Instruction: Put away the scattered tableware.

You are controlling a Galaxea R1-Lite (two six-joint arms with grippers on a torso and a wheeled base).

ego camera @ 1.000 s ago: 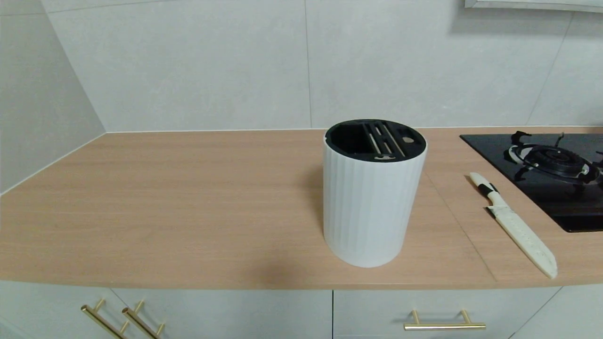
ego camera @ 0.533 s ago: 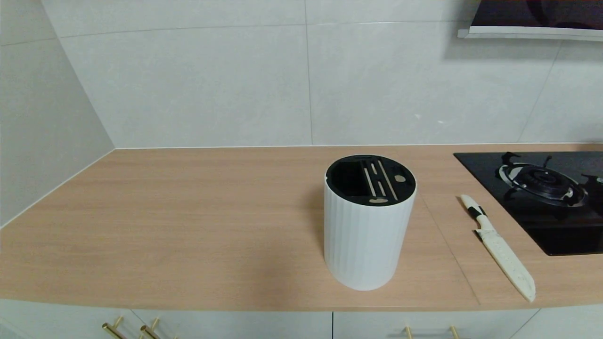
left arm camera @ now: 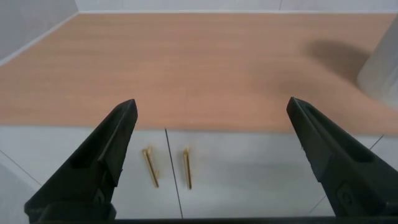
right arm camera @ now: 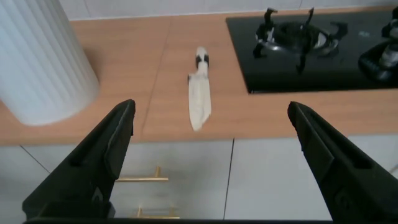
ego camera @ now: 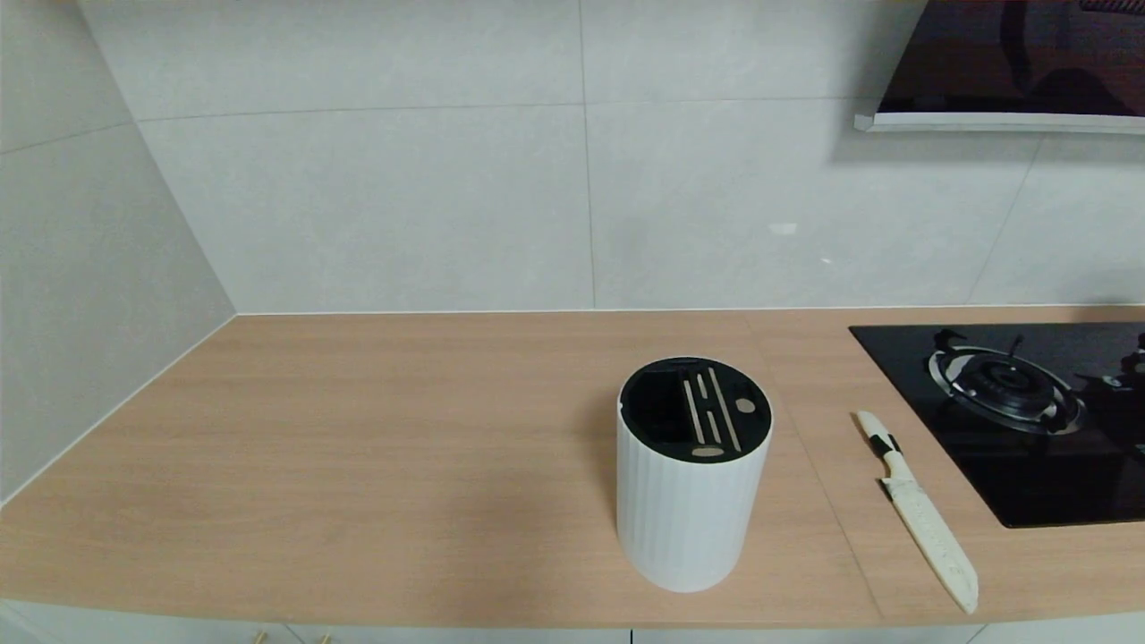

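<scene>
A white ribbed cylindrical knife holder (ego camera: 691, 474) with a black slotted top stands on the wooden counter (ego camera: 402, 447). To its right a cream knife (ego camera: 914, 508) with a black band lies flat, its blade pointing toward the counter's front edge. My left gripper (left arm camera: 211, 152) is open in front of the counter's edge, over the cabinet doors, left of the holder (left arm camera: 380, 68). My right gripper (right arm camera: 211, 152) is open too, held off the counter's front edge, with the knife (right arm camera: 199, 90) and the holder (right arm camera: 42, 59) beyond it. Both grippers hold nothing.
A black gas hob (ego camera: 1011, 402) with a burner lies at the counter's right end, close to the knife. A range hood (ego camera: 1006, 72) hangs above it. Tiled walls close the back and left sides. Cabinet doors with gold handles (left arm camera: 168, 167) sit below the counter.
The head camera has risen and tilted: the counter sits lower in the picture and the hood has come into view. The holder and the knife have not moved on the counter.
</scene>
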